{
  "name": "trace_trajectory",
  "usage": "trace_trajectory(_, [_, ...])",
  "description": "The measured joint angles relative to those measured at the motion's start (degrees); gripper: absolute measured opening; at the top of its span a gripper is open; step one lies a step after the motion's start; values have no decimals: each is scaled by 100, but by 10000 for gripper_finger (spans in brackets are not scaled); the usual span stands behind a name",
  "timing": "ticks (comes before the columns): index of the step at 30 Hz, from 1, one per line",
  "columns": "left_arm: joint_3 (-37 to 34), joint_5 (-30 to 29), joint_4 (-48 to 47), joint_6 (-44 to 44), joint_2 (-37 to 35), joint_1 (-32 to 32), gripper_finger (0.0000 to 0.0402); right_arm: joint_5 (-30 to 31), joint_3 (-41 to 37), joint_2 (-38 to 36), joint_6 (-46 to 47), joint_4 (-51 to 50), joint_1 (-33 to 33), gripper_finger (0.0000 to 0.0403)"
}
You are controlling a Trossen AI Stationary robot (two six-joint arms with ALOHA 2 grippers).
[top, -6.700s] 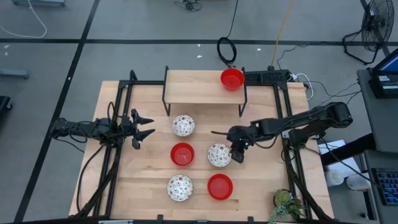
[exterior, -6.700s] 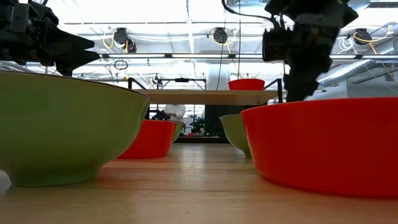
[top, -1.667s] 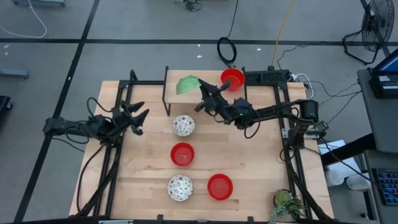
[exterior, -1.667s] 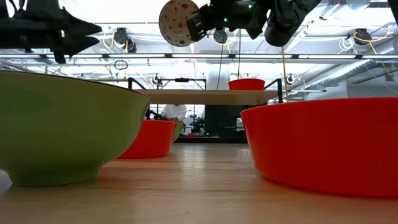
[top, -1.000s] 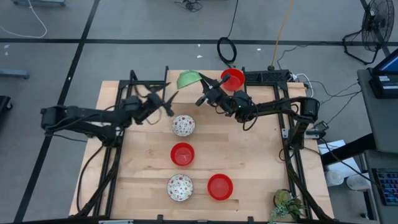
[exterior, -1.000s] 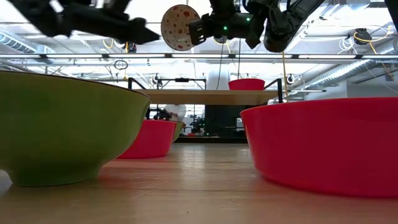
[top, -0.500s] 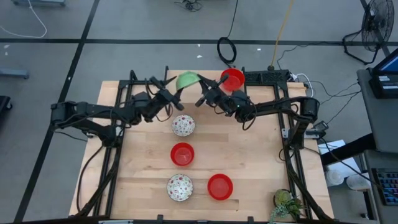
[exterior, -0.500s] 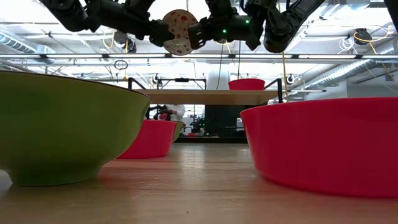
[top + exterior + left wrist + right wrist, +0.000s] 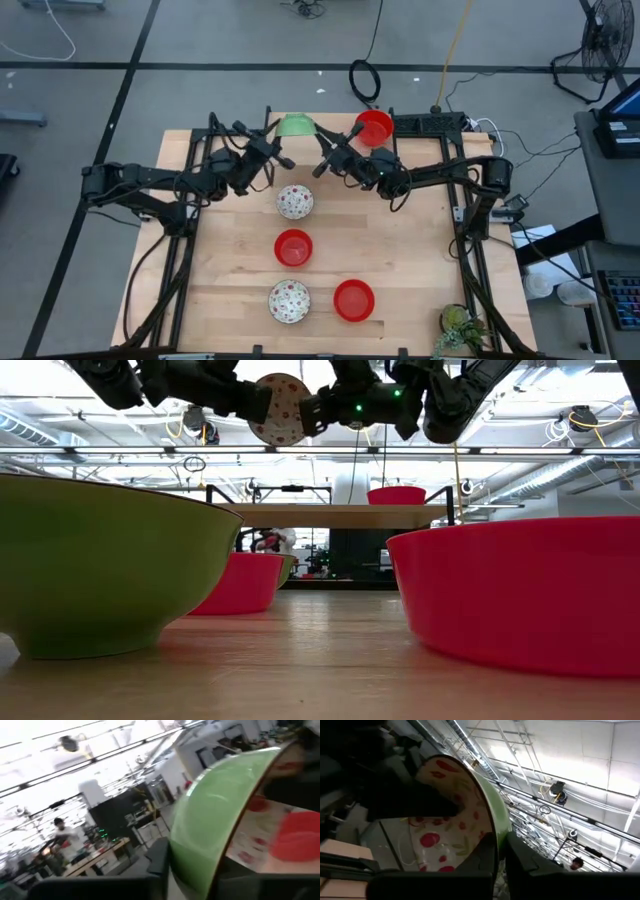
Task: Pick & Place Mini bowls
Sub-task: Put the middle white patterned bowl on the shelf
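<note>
A mini bowl, green outside and white with red speckles inside, hangs on edge in the air over the left end of the raised wooden shelf. Its inside faces the table's near edge. My left gripper is at its left rim and my right gripper at its right rim, both shut on it. A red mini bowl stands on the shelf's right end. On the table below stand two speckled mini bowls and two red ones. My left gripper has the bowl's rim on its left side, one finger against the green outside and one on the speckled inside. It comes level from the table's left. The bowl is lifted clear and stands on edge. My right gripper pinches the bowl's rim on the right side, one finger inside and one outside. It reaches in level from the table's right. The bowl stands on edge, clear of the shelf.
Black frame rails run along both sides of the table. A potted plant sits at the near right corner. In the low view two bowls stand close to the camera and hide much of the tabletop.
My left gripper has swung toward the table's right and far edge, up to the lifted bowl, and has shut on its left rim. My right gripper has lifted the bowl from the table to above the shelf and turned it on edge.
</note>
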Motion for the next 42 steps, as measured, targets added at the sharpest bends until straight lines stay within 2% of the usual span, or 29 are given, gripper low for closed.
trace_trajectory(4, [-13, -372, -73, 69, -7, -19, 39, -49, -2, 0, 289, -411, 3, 34])
trace_trajectory(6, [-24, -482, -166, 188, -102, -18, 27, -44, -4, 0, 417, -772, 47, 62])
trace_trajectory(12, [167, -594, -627, 163, -647, 6, 26, 94, -12, -21, 830, -1723, 106, 138])
trace_trajectory(16, [647, -784, -1892, -57, -940, 131, 26, 33, -15, -109, 1205, -2383, 143, 163])
trace_trajectory(20, [1498, -539, -3360, -553, -1076, 423, 26, 16, -13, -411, 1563, -3299, 135, 170])
trace_trajectory(22, [2018, -162, -4291, -933, -1062, 729, 26, 20, -13, -641, 1632, -3808, 132, 168])
trace_trajectory(28, [3843, 1571, -6689, -2273, -465, 1918, 26, 21, -11, -1519, 1931, -5439, 103, 158])
trace_trajectory(32, [5014, 2625, -8099, -2825, 300, 2654, 26, 18, -10, -2106, 2214, -6301, 73, 156])
trace_trajectory(37, [6074, 4197, -9393, -2981, 1383, 3248, 26, 16, -41, -2696, 2561, -7063, 6, 155])
trace_trajectory(39, [6324, 4597, -9907, -2989, 1792, 3392, 26, 18, -183, -2916, 2712, -7082, -7, 155])
trace_trajectory(42, [6628, 4737, -10552, -2979, 2314, 3426, 26, 18, -542, -3209, 2821, -6952, -9, 155])
